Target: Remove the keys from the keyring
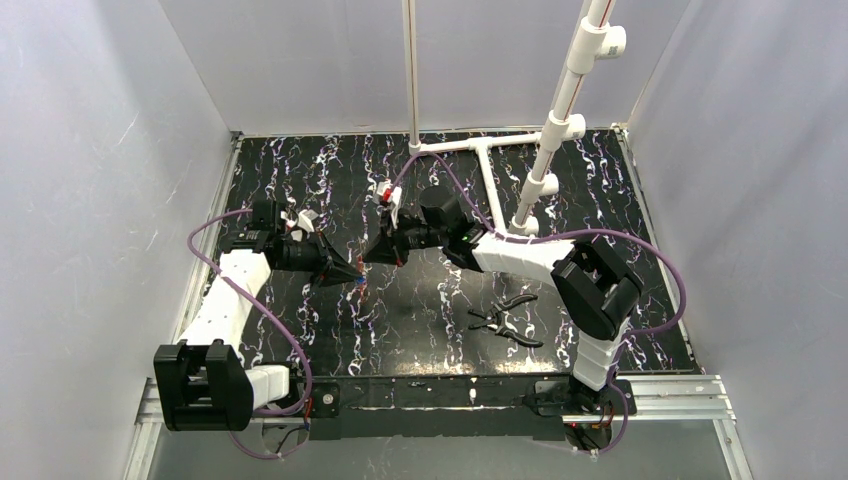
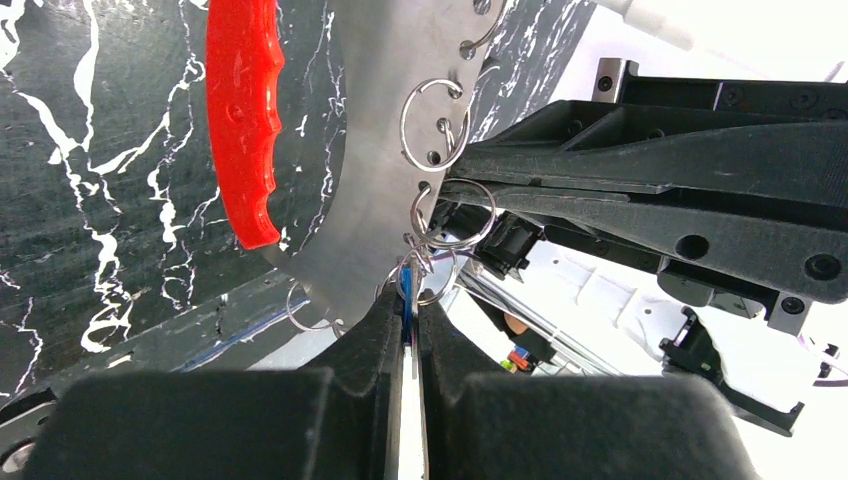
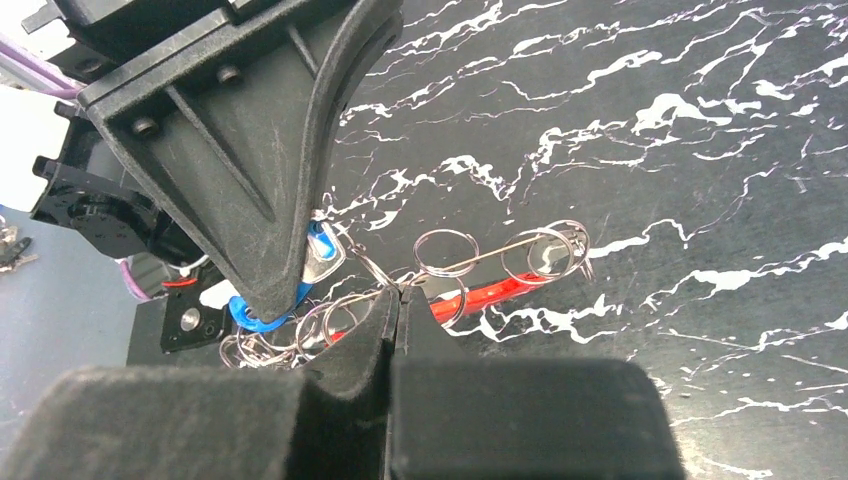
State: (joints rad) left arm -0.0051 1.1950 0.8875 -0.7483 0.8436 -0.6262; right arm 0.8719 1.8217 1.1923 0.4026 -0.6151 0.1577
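Both clenched: left tool point(image 2: 408, 302) on the blue-headed key point(image 3: 322, 250), right tool point(image 3: 398, 300) partway along the keyring point(image 3: 485, 296), which runs out to both sides of the fingertips.

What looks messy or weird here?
Nothing is spilled or broken. Only the pliers lie splayed open on the table, off to the right, apart from the keys and keyring pinched between the left gripper and right gripper.

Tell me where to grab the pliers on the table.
Pinch the pliers at the joint where both handles meet, coming straight down from above. They lie flat on the table with the handles splayed apart, so that middle is likely the narrowest, steadiest spot.
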